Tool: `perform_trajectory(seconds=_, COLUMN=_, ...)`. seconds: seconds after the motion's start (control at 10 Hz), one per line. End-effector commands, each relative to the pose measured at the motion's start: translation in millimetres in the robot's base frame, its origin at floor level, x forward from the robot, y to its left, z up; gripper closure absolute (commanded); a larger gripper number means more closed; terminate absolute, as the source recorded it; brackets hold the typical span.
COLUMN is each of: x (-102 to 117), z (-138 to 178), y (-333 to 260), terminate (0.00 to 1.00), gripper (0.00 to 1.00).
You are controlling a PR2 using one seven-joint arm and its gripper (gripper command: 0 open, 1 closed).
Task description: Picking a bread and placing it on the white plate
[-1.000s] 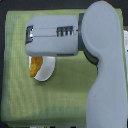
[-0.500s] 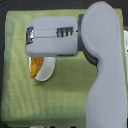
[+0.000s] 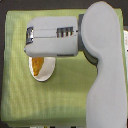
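Overhead, arm: the grey PR2 arm (image 3: 102, 65) reaches across the green cloth (image 3: 15, 95) toward the exterior view's left.
Gripper (image 3: 37, 42): hidden under its own housing; jaws apart or together, I cannot tell.
Bread (image 3: 38, 63): golden-orange, lying on the white plate (image 3: 46, 75), partly covered by the gripper.
Plate: rests on the cloth.

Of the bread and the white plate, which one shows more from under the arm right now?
The white plate: its pale rim curves out below the arm's housing. The bread shows only as a small golden-orange patch lying on it.
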Motion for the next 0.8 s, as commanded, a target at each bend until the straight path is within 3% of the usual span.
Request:
perform_trajectory(seconds=0.0, x=-3.5, z=-2.6, y=-7.1, terminate=0.00, gripper=0.00)
perform_trajectory(seconds=0.3, x=1.2, z=9.6, y=-10.9, terminate=0.00, gripper=0.00)
perform_trajectory(seconds=0.5, x=23.2, z=62.2, y=-20.1, terminate=0.00, gripper=0.00)
perform_trajectory(seconds=0.7, x=28.3, z=81.1, y=-37.5, terminate=0.00, gripper=0.00)
